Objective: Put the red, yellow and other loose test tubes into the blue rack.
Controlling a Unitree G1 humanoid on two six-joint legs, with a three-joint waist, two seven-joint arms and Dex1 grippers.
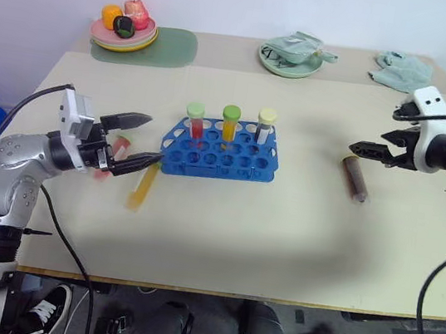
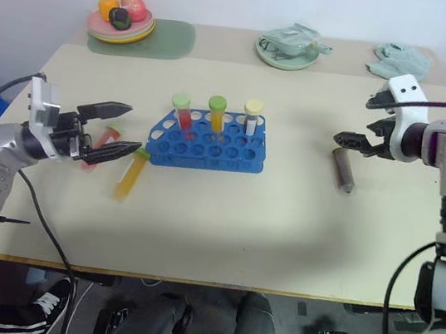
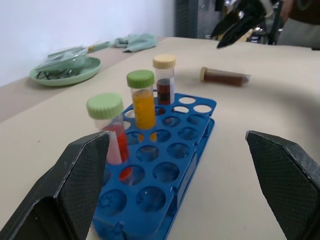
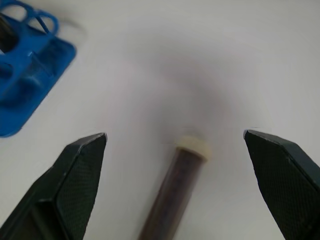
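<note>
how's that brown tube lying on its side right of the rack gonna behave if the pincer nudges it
The brown tube is a smooth cylinder lying flat on the bare table, so a sideways nudge would probably set it rolling. It looks rigid, not floppy, and its slick wall could slip between the open right pincer's fingers. It seems filled, so likely slightly heavy for its size.

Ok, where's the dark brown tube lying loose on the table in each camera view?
Left eye view: brown tube right of the blue rack.
Right eye view: right of the rack, at.
Left wrist view: beyond the rack, at.
Right wrist view: between that gripper's fingers, at.
Shared landmark: the blue rack.
</note>
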